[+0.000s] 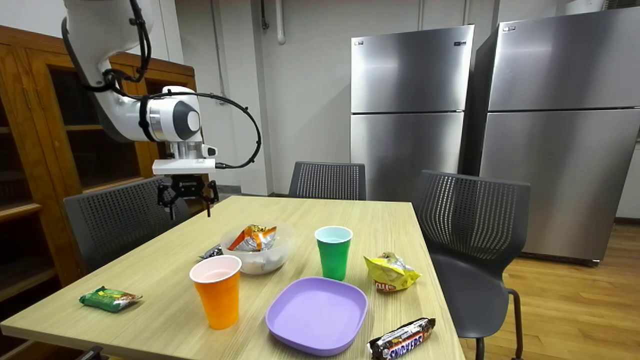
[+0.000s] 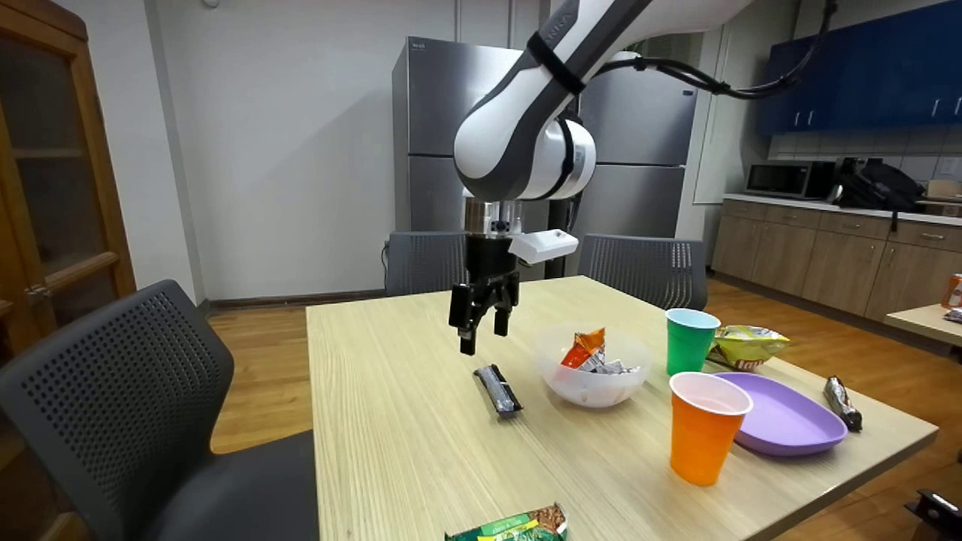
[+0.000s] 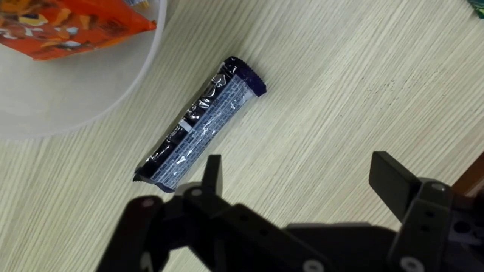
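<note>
My gripper (image 3: 297,162) stands open above the table, its two black fingers (image 3: 395,181) wide apart with only bare wood grain showing between them. A dark-wrapped bar (image 3: 200,126) with a silvery printed back lies slantwise on the table, nearest to the left finger in the wrist view and not held. In an exterior view the gripper (image 2: 485,340) hangs over the tabletop just beyond the bar (image 2: 497,391). Beside the bar stands a translucent bowl (image 2: 594,392) holding an orange bag (image 2: 585,349) and silvery wrappers. Another exterior view shows the bar (image 1: 212,251) partly hidden behind the bowl (image 1: 265,264).
An orange cup (image 1: 217,292), a green cup (image 1: 334,257) and a purple plate (image 1: 320,315) stand on the table. Around them lie a yellow bag (image 1: 392,274), a Snickers bar (image 1: 402,340) and a green packet (image 1: 109,299). Dark chairs (image 1: 475,225) surround the table.
</note>
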Robot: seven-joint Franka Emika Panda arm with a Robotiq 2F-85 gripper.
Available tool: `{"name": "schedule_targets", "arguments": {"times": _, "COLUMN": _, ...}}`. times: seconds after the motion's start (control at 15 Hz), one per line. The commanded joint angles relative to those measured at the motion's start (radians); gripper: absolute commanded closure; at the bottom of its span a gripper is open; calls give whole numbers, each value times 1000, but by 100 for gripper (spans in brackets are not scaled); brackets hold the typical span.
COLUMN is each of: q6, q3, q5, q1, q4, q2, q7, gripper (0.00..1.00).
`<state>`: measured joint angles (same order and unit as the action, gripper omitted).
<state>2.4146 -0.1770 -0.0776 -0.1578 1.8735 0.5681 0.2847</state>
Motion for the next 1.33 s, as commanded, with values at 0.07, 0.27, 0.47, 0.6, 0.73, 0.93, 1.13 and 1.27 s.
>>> {"name": "schedule_targets", "arguments": {"times": 0.07, "q6": -79, "q3": 23, "q5": -3, "q1": -15, "q4": -125, "q2": 104, "q7": -70, "gripper": 0}}
{"name": "schedule_targets", "arguments": {"times": 0.27, "q6": -118, "q3": 40, "q5": -8, "q1": -24, "q4": -175, "q2": 150, "q7": -116, "gripper": 0}}
{"name": "schedule_targets", "arguments": {"times": 0.47, "q6": -148, "q3": 40, "q5": 3, "q1": -19, "q4": -221, "q2": 194, "q7": -129, "gripper": 0}}
{"name": "schedule_targets", "arguments": {"times": 0.6, "q6": -168, "q3": 43, "q5": 5, "q1": -19, "q4": -248, "q2": 219, "q7": -142, "gripper": 0}}
{"name": "schedule_targets", "arguments": {"times": 0.73, "q6": -181, "q3": 49, "q5": 4, "q1": -20, "q4": -273, "q2": 243, "q7": -159, "gripper": 0}}
{"name": "schedule_targets", "arguments": {"times": 0.93, "q6": -198, "q3": 58, "q5": 6, "q1": -22, "q4": -305, "q2": 274, "q7": -187, "gripper": 0}}
{"name": "schedule_targets", "arguments": {"times": 1.13, "q6": -205, "q3": 65, "q5": 20, "q1": -21, "q4": -329, "q2": 299, "q7": -236, "gripper": 0}}
{"name": "schedule_targets", "arguments": {"times": 1.27, "q6": -204, "q3": 66, "q5": 31, "q1": -18, "q4": -339, "q2": 309, "q7": -263, "gripper": 0}}
